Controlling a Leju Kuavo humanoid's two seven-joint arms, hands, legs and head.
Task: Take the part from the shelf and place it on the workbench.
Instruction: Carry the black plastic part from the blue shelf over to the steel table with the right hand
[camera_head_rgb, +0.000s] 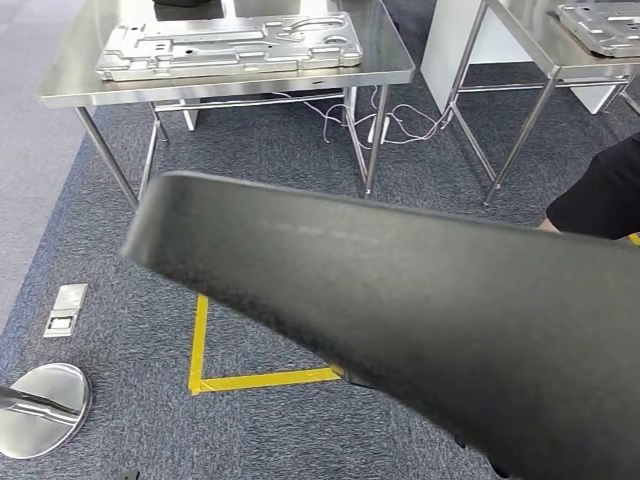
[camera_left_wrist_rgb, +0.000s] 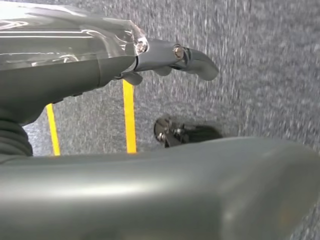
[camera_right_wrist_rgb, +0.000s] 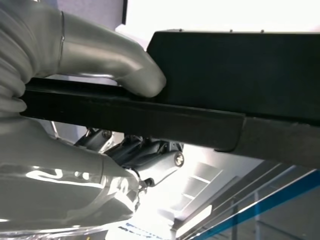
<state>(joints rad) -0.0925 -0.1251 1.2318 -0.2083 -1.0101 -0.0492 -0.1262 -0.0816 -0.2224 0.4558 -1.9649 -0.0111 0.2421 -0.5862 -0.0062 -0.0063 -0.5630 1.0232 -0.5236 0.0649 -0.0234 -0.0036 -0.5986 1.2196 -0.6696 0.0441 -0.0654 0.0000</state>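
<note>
I had the black part (camera_head_rgb: 423, 330) carried low across the head view, workbench (camera_head_rgb: 226, 75) ahead and well apart. Right hand (camera_right_wrist_rgb: 113, 95) clamped the part's edge, thumb on top. Left hand (camera_left_wrist_rgb: 166, 57): empty. Risk: the part blocked my view, so I could clip the bench or the metal plate (camera_head_rgb: 226, 45).

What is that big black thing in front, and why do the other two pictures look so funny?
A walking robot took these. One camera sits high on its body, looking down; the others sit at its wrists, so they look turned. The big black thing is the part it carries. The right hand grips its edge, thumb on top. The left hand shows empty over the carpet. Ahead stands a steel workbench with a metal plate on it. Yellow tape marks the carpet.
</note>
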